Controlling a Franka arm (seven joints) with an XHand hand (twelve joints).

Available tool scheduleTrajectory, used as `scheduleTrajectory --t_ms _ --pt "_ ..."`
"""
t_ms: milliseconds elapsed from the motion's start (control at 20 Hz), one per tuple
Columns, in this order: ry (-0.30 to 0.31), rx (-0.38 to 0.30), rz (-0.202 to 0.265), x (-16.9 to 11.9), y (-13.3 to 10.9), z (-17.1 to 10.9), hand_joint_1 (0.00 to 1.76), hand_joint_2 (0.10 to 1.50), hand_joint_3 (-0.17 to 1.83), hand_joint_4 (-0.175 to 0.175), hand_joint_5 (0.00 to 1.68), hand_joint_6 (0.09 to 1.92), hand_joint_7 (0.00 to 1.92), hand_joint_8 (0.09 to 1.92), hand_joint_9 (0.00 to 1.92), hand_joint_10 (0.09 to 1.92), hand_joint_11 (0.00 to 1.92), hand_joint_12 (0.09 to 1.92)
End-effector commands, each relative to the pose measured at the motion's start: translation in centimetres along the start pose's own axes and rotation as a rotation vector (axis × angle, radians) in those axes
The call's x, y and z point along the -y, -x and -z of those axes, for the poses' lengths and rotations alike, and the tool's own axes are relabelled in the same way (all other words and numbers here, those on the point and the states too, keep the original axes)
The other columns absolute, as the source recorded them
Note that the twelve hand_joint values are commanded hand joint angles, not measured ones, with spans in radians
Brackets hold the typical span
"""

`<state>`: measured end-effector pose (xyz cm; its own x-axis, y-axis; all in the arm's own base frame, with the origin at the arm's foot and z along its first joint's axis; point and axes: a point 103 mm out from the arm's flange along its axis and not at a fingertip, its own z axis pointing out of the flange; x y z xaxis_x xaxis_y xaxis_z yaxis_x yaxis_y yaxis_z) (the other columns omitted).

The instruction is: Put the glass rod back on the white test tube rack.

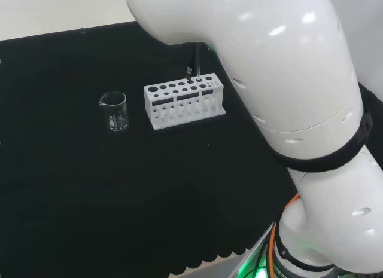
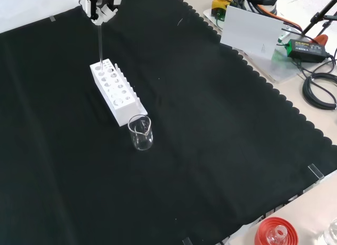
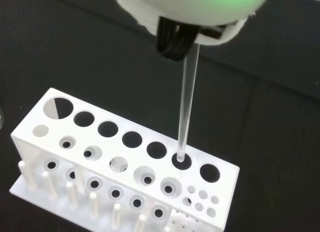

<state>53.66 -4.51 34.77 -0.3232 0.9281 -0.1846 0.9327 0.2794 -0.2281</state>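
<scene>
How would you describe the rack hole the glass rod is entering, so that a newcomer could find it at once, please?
On the black cloth, beside the beaker, stands the white test tube rack. The glass rod, held by the hand, points into a hole in the top row of big holes, second from the end farthest from the beaker.

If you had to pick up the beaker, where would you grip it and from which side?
Probably round the beaker's clear wall, coming from above or from its side away from the rack: it stands upright, mouth open, with the rack close behind it in the front view.
</scene>
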Motion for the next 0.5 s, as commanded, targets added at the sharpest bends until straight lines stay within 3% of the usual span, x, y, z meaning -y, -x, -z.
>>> scheduleTrajectory --t_ms 50,500 --pt "-0.017 0.007 0.017 -0.60 -0.36 -0.30 1.33 0.62 0.75 -0.175 1.21 0.58 1.35 0.83 1.71 0.63 1.62 0.75" --pt "-0.018 -0.008 0.011 -0.70 0.42 -0.79 1.33 0.61 0.75 -0.175 1.21 0.58 1.35 0.83 1.71 0.63 1.62 0.75"
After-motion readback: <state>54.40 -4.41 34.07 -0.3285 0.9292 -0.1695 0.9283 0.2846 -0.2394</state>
